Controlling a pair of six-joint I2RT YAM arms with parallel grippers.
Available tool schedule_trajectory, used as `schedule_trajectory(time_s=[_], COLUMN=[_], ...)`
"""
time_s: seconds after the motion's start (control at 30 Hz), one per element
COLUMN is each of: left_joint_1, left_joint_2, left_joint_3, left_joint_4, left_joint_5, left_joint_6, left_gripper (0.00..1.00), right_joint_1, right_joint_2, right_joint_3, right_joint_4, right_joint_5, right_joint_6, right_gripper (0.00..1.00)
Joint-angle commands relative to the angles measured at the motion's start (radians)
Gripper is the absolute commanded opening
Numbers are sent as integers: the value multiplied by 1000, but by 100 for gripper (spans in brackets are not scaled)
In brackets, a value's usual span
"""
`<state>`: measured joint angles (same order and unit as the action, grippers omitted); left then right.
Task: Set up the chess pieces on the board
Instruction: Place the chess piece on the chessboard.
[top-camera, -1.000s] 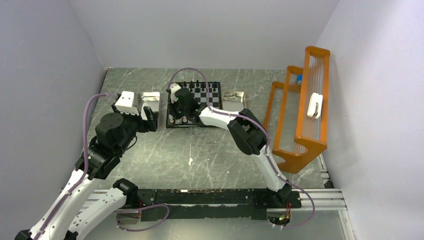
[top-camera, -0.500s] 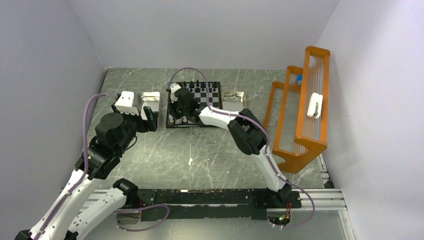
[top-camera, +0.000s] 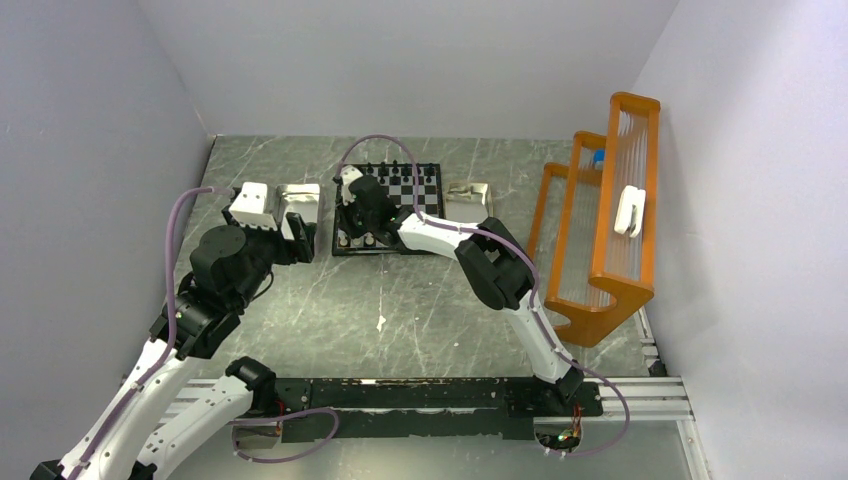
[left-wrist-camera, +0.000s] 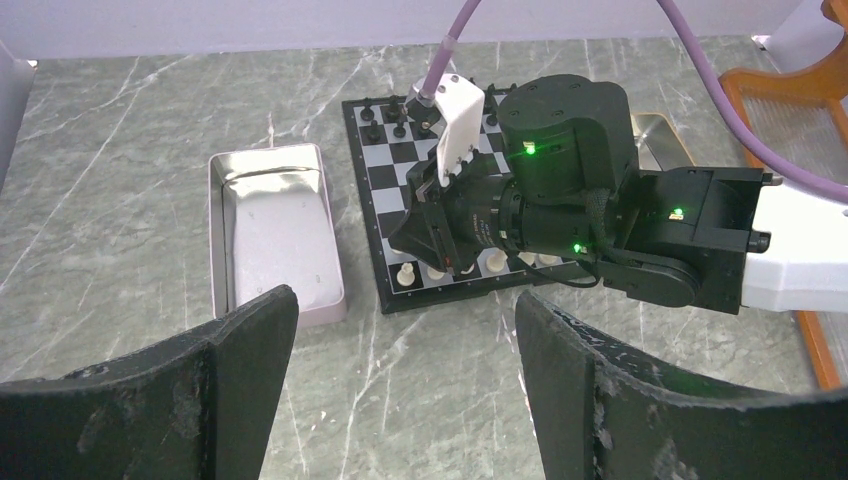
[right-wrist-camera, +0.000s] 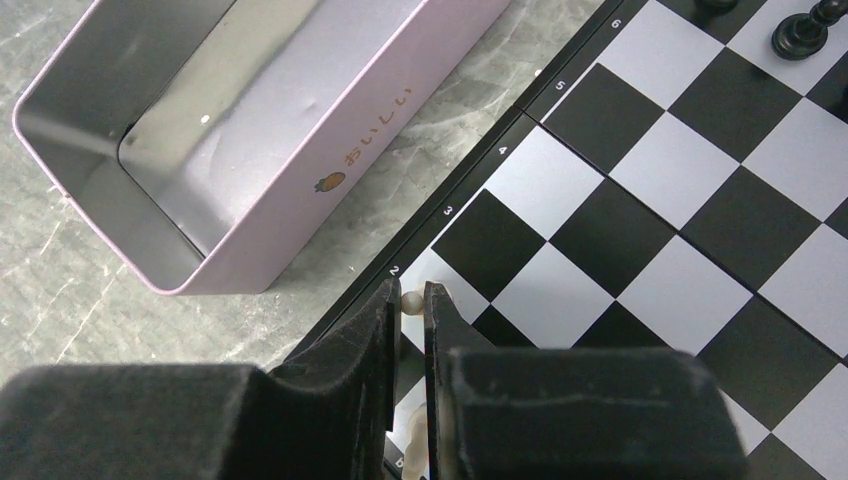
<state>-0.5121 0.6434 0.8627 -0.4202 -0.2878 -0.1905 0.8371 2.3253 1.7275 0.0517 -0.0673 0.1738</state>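
The board (top-camera: 418, 196) lies at the table's far middle, with black chess pieces (top-camera: 392, 171) along its far row and cream ones (left-wrist-camera: 405, 272) along its near row. My right gripper (top-camera: 351, 216) is low over the board's near-left corner. In the right wrist view it (right-wrist-camera: 411, 296) is shut on a cream pawn (right-wrist-camera: 411, 301) above the square by the "2" mark on the board (right-wrist-camera: 640, 200). My left gripper (top-camera: 296, 233) is open and empty, and in its own view it (left-wrist-camera: 405, 306) hovers over bare table in front of the board (left-wrist-camera: 395, 190).
An open silvery tin tray (top-camera: 300, 205) lies just left of the board, also in the left wrist view (left-wrist-camera: 270, 230) and the right wrist view (right-wrist-camera: 200, 130). A second tin (top-camera: 468, 199) lies right of the board. An orange rack (top-camera: 600, 240) stands along the right wall.
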Motion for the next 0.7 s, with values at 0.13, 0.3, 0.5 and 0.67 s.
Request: schedule_trajectory(time_s=[0.13, 0.3, 0.5, 0.67], left_joint_1=[13, 14, 14, 15], left_joint_2=[-8, -8, -7, -7], left_joint_3=[1, 1, 2, 1], left_joint_4=[8, 8, 8, 8], left_joint_5=[-1, -2, -1, -1], left_joint_6=[2, 2, 1, 2], left_gripper=[84, 84, 84, 84], right_joint_1=[5, 5, 5, 5], right_joint_2=[-9, -2, -4, -10], right_joint_3=[-20, -13, -12, -12], right_joint_4=[-23, -31, -34, -45], right_joint_5=[26, 27, 28, 38], right_joint_6=[9, 8, 17, 24], right_gripper=[14, 14, 16, 15])
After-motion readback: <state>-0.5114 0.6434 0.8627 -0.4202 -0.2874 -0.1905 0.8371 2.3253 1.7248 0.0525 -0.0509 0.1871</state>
